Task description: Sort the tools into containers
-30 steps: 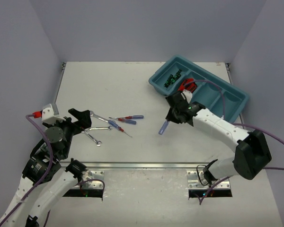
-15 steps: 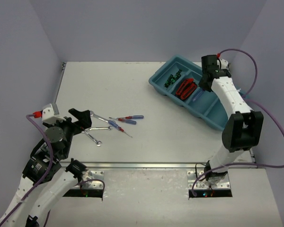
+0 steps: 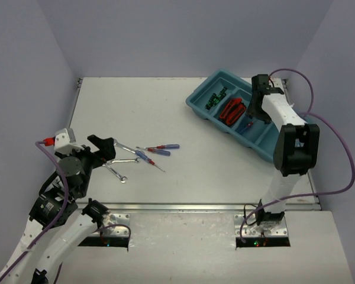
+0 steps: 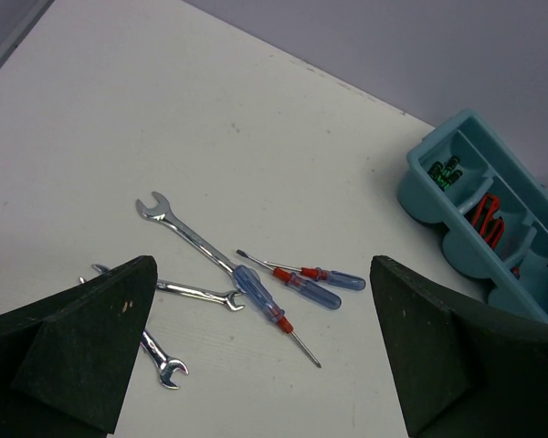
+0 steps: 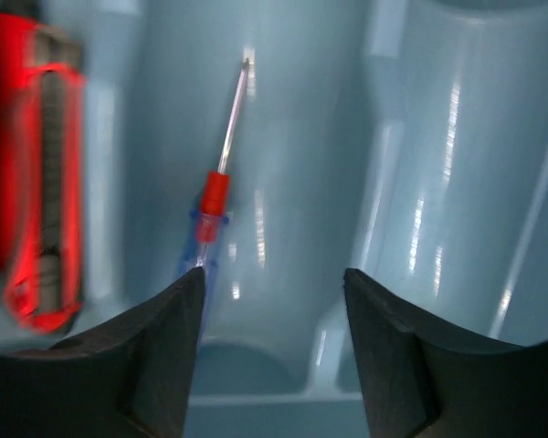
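Note:
The teal tray (image 3: 262, 138) lies at the back right. Its compartments hold green-and-black batteries (image 3: 216, 97), red utility knives (image 3: 232, 110) and one blue-and-red screwdriver (image 3: 244, 124). My right gripper (image 3: 253, 115) hangs open over the third compartment. In the right wrist view the gripper (image 5: 274, 283) is empty and the screwdriver (image 5: 215, 196) lies loose on the tray floor below, beside the knives (image 5: 32, 164). My left gripper (image 3: 106, 148) is open and empty just left of the silver wrenches (image 4: 178, 226) and three blue-and-red screwdrivers (image 4: 265, 306) on the table.
The tray's fourth compartment (image 5: 466, 182) shows nothing in it. The tray also shows far right in the left wrist view (image 4: 493, 228). Purple-grey walls close the table on three sides. A metal rail (image 3: 183, 207) runs along the near edge.
My right arm carried a blue-and-red screwdriver from the table's middle to the tray and let it go in the third compartment. The left arm has barely moved.

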You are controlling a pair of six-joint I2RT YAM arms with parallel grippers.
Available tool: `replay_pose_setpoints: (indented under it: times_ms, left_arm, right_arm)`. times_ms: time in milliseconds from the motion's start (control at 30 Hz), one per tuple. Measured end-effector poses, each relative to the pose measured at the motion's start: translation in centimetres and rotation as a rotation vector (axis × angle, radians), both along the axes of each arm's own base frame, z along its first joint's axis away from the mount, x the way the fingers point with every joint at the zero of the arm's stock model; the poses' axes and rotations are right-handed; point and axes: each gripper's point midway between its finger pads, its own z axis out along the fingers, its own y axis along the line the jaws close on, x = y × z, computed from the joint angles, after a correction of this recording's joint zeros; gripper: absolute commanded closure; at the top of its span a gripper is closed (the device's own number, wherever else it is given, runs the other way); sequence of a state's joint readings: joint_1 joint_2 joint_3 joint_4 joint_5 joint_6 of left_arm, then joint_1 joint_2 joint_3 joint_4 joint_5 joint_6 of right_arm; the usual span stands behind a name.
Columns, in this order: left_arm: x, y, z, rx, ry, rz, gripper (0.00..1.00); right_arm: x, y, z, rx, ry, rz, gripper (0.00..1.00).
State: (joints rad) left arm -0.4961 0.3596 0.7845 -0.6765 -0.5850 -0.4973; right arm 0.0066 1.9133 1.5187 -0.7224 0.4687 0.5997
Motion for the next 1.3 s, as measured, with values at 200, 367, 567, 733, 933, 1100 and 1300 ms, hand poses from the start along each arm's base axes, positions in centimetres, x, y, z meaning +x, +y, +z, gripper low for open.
replay_pose_setpoints:
  times_ms: [200,367,567,733,933,1100,1300]
  left_arm:
    - [0.1,0.0,-0.1,0.004,0.007,0.001,0.00]
    - [0.1,0.0,-0.1,0.005,0.007,0.002,0.00]
    - [0.1,0.0,-0.1,0.004,0.008,0.002,0.00]
    - [0.1,0.0,-0.1,0.005,0.008,0.003,0.00]
    - [0.1,0.0,-0.1,0.005,0.007,0.005,0.00]
    - [0.1,0.0,-0.1,0.005,0.007,0.005,0.00]
    - [0.1,0.0,-0.1,0.005,0.007,0.005,0.00]
  right_arm:
    - [-0.7,6.8,6.4,0.049,-0.204,0.221,0.25]
    - [-2.6,23.2,10.4,0.253,-0.351,0.792,0.28]
    - [-8.5,36.4,4.5,0.320,-0.178,1.286,0.42]
    - [-12.4,41.3,-2.2,0.264,0.020,1.461,0.46]
    - [-13.8,45.4,-4.4,0.236,0.071,1.553,0.46]
    - [-13.1,48.7,-5.2,0.202,0.034,1.584,0.53]
    - [-13.6,49.1,-7.3,0.190,0.079,1.588,0.63]
